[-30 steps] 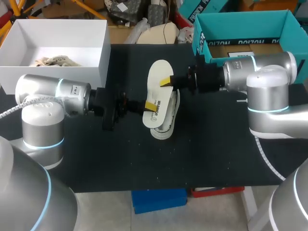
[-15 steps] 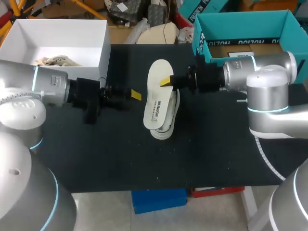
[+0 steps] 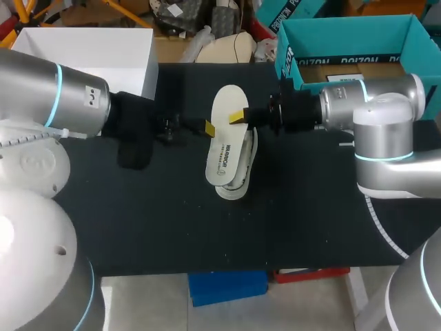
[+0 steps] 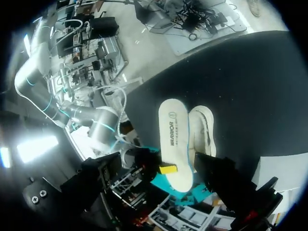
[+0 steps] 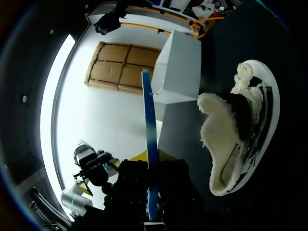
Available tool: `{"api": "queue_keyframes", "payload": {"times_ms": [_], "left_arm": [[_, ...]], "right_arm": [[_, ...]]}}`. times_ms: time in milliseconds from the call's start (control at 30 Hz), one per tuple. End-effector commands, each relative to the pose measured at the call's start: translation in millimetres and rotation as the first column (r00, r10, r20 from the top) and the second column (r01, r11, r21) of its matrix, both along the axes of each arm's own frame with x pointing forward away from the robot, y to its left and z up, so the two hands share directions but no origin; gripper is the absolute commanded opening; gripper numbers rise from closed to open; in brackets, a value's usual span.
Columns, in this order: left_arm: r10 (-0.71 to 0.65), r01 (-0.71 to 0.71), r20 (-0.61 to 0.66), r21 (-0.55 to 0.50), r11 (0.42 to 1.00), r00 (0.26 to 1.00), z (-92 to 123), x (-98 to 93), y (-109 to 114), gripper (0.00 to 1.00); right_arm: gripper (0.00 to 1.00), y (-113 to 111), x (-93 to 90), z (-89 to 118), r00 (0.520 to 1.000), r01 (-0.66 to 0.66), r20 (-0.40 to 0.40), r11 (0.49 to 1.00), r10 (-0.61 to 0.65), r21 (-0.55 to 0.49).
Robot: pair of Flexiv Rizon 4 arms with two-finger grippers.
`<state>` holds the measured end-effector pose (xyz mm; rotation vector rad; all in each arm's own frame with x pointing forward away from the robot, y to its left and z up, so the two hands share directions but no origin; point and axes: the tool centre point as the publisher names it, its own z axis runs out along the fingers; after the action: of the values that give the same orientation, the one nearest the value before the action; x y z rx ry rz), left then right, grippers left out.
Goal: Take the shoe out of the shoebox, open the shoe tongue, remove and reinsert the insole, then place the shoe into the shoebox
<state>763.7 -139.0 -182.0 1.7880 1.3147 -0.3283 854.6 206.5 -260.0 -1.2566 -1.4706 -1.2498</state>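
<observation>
The black tabletop (image 3: 172, 227) carried a white box (image 3: 131, 48) at its far left corner and a teal box (image 3: 288, 52) at its far right. We could not tell which of them served as the shoebox. Our left arm (image 3: 48, 96) came in from the left, and our right arm (image 3: 382, 117) came in from the right.

The shoe (image 3: 238, 181) lay out of both boxes in the middle of the tabletop, apparently upright on its sole, with its fleecy lining open toward the right wrist camera. We judged it light and soft-walled, likely to slide or fold if pushed, so the firmer heel collar or the sole's rim looked the best place to take hold.

The white insole (image 3: 224, 141) hung just above the shoe. Our right tool (image 3: 238, 117) was clamped on its edge near the far end. We took the insole for thin, light and bendy. Held at one end it would droop, so it wanted a grip close to the end being fed in, with the shoe steadied.

Our left tool (image 3: 209, 128) stood just beside the insole's near edge, its fingers apart and holding nothing.
</observation>
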Motion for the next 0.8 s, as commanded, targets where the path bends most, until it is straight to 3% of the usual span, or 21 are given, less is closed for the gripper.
{"api": "queue_keyframes", "payload": {"times_ms": [33, 400, 600, 800], "left_arm": [[0.188, -0.247, 0.170, 0.456, 0.855, 0.967, 6.0, -5.3, 1.2, 1.00], [0.188, -0.247, 0.170, 0.456, 0.855, 0.967, 6.0, -5.3, 1.2, 1.00], [0.282, -0.261, 0.044, 0.533, 0.805, 0.958, 3.5, -2.0, -1.3, 1.00], [0.284, -0.238, 0.019, 0.597, 0.766, 0.959, -0.7, -3.0, -9.9, 1.00]], "right_arm": [[0.00, 0.8, -0.1, 0.0, 1.000, 0.002, 0.000, 1.000, -0.002, -0.001], [0.00, 0.8, -0.1, 0.0, 1.000, 0.002, 0.000, 1.000, -0.002, -0.001], [0.00, 0.8, -0.1, 0.0, 1.000, 0.002, 0.000, 1.000, -0.002, -0.001], [0.00, 0.8, -0.1, 0.0, 1.000, 0.002, 0.000, 1.000, -0.002, -0.001]]}}
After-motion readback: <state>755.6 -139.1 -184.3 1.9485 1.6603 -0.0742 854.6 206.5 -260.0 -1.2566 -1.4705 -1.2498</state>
